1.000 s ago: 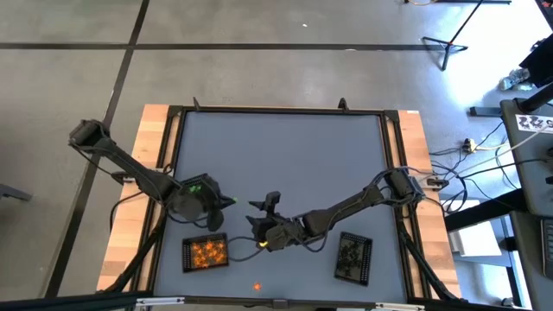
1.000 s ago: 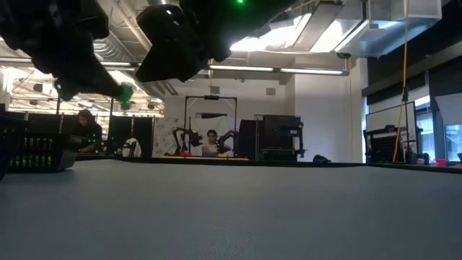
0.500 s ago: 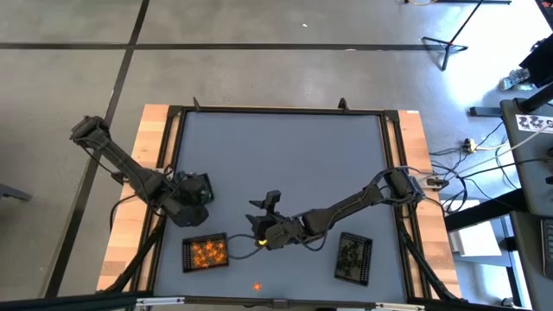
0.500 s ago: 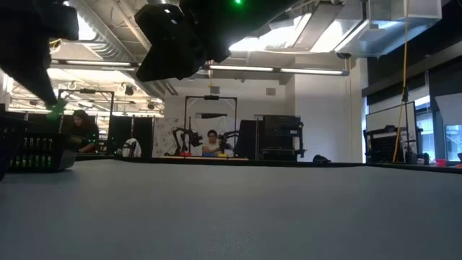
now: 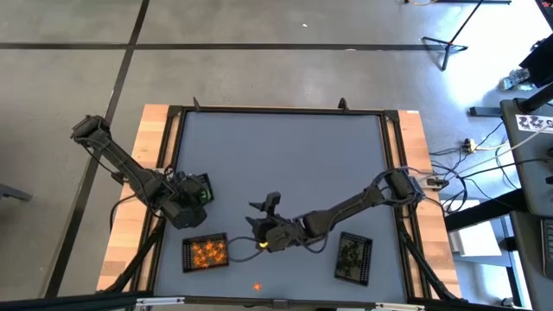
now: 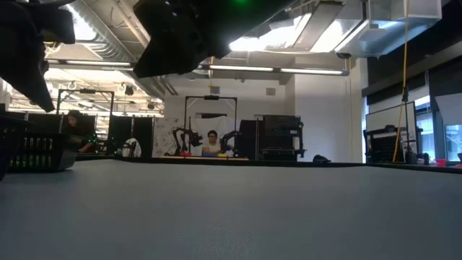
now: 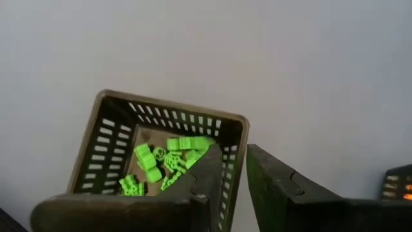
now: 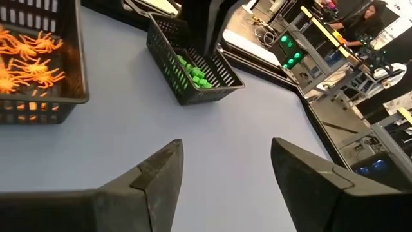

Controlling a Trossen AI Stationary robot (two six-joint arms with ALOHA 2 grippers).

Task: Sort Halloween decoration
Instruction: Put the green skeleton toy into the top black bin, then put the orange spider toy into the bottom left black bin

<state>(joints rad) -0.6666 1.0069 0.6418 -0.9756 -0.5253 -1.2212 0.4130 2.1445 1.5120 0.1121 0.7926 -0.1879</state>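
A: Since a second ago, what moved?

B: Left gripper [image 7: 235,183] carried a green trinket a short way to above the tray [image 7: 103,129] of green trinkets [image 7: 164,164]; the fingers now stand slightly apart, empty.

A: And elsewhere?

B: Orange trinkets [image 8: 29,55] fill another tray [image 8: 61,100]. Right gripper [image 8: 225,171] hovers near it, fingers wide apart, empty.

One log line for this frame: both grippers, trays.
left gripper: over green tray, open, empty | right gripper: open, mid-table | orange tray | black tray | stray orange trinket
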